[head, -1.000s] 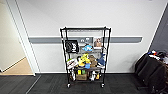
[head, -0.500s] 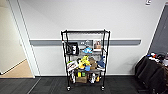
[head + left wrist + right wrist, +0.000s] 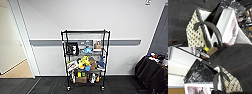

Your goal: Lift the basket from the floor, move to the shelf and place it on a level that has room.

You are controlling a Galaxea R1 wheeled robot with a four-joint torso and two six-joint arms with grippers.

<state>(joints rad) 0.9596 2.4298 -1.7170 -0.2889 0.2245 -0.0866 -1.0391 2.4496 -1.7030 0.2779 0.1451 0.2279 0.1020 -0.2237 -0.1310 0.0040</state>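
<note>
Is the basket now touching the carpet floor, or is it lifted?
Apart. In the left wrist view the basket hangs by its loop handle, with the floor far behind it.

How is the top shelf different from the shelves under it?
The top level of the shelf looks bare, while the lower tiers are crowded with colourful things. The top level sits at the post tops, with white wall showing behind it; the lower tiers sit nearer the dark floor. Both span the same black posts.

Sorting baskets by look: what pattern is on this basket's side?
Cream weave with dark chequered flecks on the basket, clearest in the left wrist view.
</note>
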